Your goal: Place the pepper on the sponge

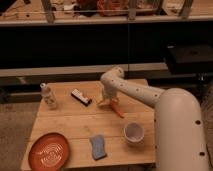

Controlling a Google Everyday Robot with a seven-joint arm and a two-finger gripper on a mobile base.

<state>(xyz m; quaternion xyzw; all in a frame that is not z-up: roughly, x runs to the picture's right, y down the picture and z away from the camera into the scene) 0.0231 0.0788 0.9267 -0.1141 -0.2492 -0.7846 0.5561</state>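
The slim orange-red pepper (118,109) lies on the wooden table (75,122) right of centre. My gripper (106,100) reaches down from the white arm and sits just left of the pepper's upper end, close to the tabletop. The blue-grey sponge (98,147) lies near the table's front edge, well in front of the gripper and the pepper.
A white cup (134,132) stands right of the sponge. A round orange plate (49,151) sits at the front left corner. A black-and-white box with a red end (80,96) lies left of the gripper, and a small clear bottle (48,95) stands at the left edge.
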